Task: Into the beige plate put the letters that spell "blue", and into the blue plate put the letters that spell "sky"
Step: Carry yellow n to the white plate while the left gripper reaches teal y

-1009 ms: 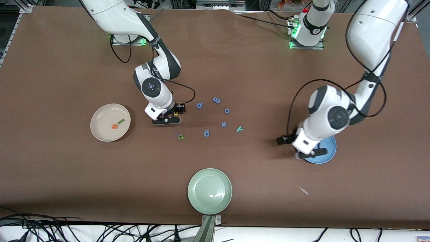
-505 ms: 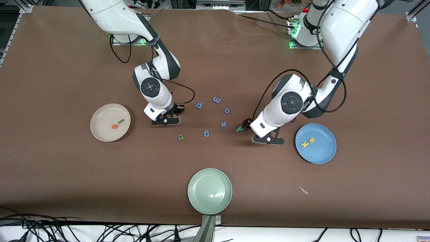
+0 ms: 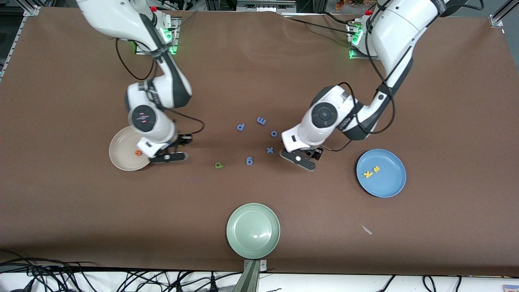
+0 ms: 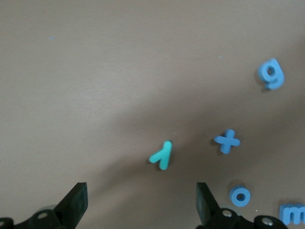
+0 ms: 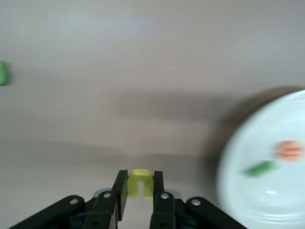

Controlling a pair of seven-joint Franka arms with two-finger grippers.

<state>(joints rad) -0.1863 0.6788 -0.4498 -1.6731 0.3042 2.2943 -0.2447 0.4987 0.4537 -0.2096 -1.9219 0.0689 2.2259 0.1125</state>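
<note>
Right gripper [image 3: 168, 156] clenching yellow u [image 5: 140, 183], hovering at beige plate [image 3: 121, 158] rim, 3 o'clock edge; orange e [image 3: 138, 153] lying inside. Should be carrying u over plate centre, lowering before releasing. Left gripper [image 4: 140, 202] spread wide over teal y [image 4: 161, 155]; should be straddling y squarely. Olive p [image 3: 219, 165] lying on table; blue plate [image 3: 391, 184] holding k [image 3: 367, 174], s [image 3: 376, 169].

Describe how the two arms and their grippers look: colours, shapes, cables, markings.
Both arms are glossy white with dark grey joints, round dark wrist caps and looping black cables. The right gripper and left gripper are black, with two flat fingers each. Green lights glow at both bases.
</note>
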